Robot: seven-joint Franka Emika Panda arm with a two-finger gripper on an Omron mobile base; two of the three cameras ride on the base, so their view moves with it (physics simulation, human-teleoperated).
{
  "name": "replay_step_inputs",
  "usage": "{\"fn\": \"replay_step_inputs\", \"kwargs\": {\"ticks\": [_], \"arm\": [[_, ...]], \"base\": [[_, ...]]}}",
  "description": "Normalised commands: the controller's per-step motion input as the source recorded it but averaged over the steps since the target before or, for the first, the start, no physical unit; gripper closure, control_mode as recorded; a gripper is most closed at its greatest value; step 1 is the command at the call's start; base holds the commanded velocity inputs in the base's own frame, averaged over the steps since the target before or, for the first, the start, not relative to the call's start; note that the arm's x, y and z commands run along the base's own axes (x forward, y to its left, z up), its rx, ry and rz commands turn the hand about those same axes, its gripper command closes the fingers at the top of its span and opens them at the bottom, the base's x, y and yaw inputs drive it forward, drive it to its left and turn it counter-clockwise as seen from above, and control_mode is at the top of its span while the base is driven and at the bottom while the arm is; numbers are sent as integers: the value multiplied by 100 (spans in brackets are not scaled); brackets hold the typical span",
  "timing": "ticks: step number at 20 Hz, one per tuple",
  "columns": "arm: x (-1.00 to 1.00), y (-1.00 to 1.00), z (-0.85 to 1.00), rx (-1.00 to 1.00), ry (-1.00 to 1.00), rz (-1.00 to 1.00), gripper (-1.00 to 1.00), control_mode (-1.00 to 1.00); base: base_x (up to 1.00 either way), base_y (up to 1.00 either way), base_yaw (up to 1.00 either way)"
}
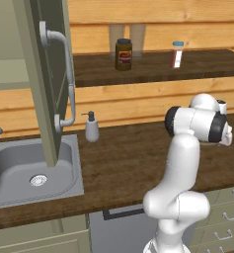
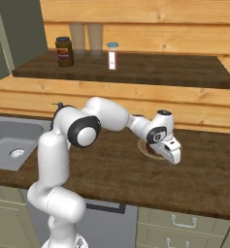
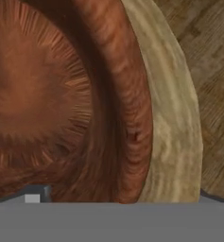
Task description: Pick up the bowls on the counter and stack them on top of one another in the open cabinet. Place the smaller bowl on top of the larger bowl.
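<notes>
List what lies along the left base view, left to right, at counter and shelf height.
Sink → cabinet door handle → soap dispenser → dark jar → white bottle with a red label → the arm's dark-banded joint.

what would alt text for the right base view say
A white robot arm reaches right across a dark wood counter, its hand low over a bowl that it mostly hides. A grey sink sits at left, and a shelf above holds a dark jar and a small white bottle.
</notes>
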Motion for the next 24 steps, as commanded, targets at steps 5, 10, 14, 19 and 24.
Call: {"fn": "replay_step_inputs", "kwargs": {"ticks": [5,10,14,19,24], "arm": [[0,6,-28,2,6,3,100,-100],[0,0,0,1,0,0,100,-100],[-18,3,0,0,0,0,100,-100],[-93,4,23,0,-6,0,100,-100],[-96,12,93,0,-15,0,100,-100]], "base": [[0,0,0],[0,0,0],[0,0,0],[0,0,0],[0,0,0]]}}
